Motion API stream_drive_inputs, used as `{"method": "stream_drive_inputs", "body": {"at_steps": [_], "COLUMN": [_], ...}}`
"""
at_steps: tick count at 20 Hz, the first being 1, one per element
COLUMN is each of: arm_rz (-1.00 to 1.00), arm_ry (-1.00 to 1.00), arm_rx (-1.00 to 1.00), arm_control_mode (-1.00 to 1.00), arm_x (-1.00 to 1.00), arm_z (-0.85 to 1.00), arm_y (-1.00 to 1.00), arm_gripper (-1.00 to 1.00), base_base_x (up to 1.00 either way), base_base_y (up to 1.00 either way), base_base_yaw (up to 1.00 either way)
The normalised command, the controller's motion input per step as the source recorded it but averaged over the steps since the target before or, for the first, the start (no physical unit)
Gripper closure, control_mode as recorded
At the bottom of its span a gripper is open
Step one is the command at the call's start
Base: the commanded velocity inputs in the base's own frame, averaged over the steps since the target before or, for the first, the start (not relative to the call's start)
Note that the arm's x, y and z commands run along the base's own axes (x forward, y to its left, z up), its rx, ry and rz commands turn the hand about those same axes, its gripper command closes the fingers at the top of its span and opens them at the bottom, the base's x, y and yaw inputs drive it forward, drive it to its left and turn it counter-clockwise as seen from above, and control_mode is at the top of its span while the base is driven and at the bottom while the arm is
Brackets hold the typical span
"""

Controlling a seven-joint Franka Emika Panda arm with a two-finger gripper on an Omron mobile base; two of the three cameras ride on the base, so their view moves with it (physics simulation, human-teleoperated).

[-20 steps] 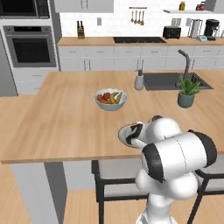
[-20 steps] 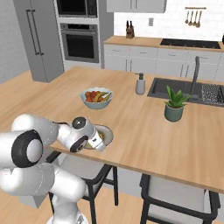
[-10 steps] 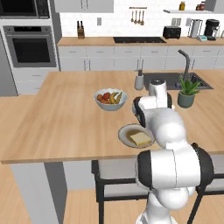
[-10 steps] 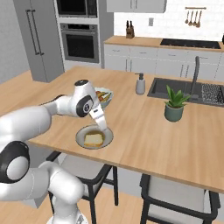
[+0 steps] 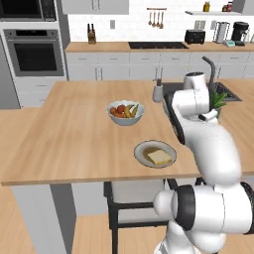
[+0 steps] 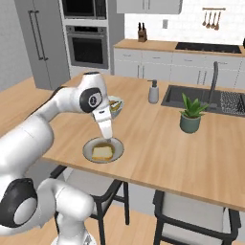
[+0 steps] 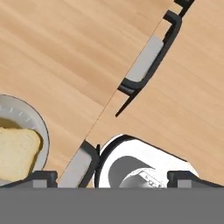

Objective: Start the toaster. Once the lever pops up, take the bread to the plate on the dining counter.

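the large rectangular light-wood dining counter (image 5: 69, 144) on pale grey supports carries everything that matters here; far behind it, on the back worktop against the white tiled wall, the small black boxy toaster (image 5: 195, 36) stands well apart from the action, too small to tell where its lever sits

the white panda arm bends over the counter's near side with its two-finger gripper (image 6: 106, 130) hanging to the right of the round shallow plate (image 6: 89, 147) with a brownish-grey centre and pale rim. the jaws stand wide apart and carry nothing. the small squarish slice of bread (image 6: 102, 152), pale yellow with an orange-tan crust, lies flat inside the plate, near its middle, apart from the gripper

judging from how things lie, the delivery looks done, so the remaining risks come from the arm leaving. the plate sits near the counter's front edge, above the dark-framed grey-seated stool (image 5: 136, 193); a low sweep of the wrist or a finger catching the rim could push the plate toward that edge or tip the slice out. the white bowl of fruit (image 5: 125, 112) is near the plate on the far side, and the small grey soap dispenser (image 6: 153, 91) and the green plant in a grey pot (image 6: 191, 115) stand further along, so a wide swing of the elbow could knock them
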Motion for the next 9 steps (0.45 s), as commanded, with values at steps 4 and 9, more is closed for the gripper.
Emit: {"method": "stream_drive_inputs", "body": {"at_steps": [4,9], "arm_rz": [-0.15,-0.13], "arm_ry": [-0.36,-0.36], "arm_rx": [0.01,0.00], "arm_control_mode": [-1.00,-1.00], "arm_x": [-1.00,-1.00], "arm_z": [-0.06,-0.06], "arm_y": [-0.15,-0.17], "arm_gripper": [-1.00,-1.00], "base_base_x": [0.00,0.00], "base_base_y": [0.00,0.00], "base_base_yaw": [0.00,0.00]}}
